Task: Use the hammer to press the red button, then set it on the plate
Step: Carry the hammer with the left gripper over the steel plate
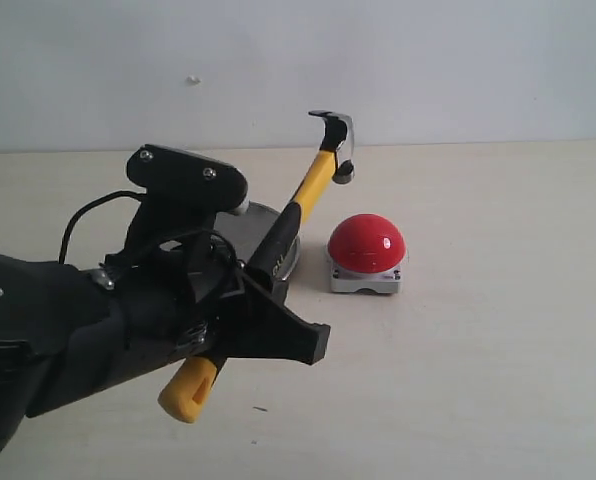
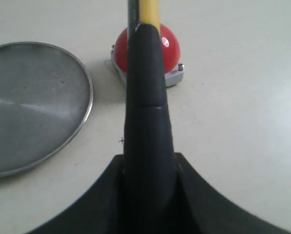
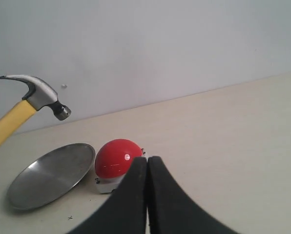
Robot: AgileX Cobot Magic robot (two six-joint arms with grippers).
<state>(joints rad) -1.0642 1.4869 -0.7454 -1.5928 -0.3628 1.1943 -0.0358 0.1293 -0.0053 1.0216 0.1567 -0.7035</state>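
My left gripper (image 1: 248, 300) is shut on the black grip of the hammer (image 1: 313, 185) and holds it tilted up in the air. Its dark steel head (image 1: 334, 140) hangs above and a little left of the red button (image 1: 367, 244), apart from it. The yellow looped end (image 1: 188, 392) sticks out below the gripper. In the left wrist view the hammer handle (image 2: 145, 97) runs over the red button (image 2: 167, 46), with the plate (image 2: 33, 105) beside it. The silver plate (image 1: 278, 240) lies left of the button, mostly hidden by the arm. My right gripper (image 3: 147, 168) is shut and empty, well back from the red button (image 3: 117, 158).
A pale wall rises behind the beige table (image 1: 498, 350). The plate (image 3: 50, 175) and the hammer head (image 3: 40, 95) also show in the right wrist view. My left arm (image 1: 68, 330) fills the lower left of the exterior view.
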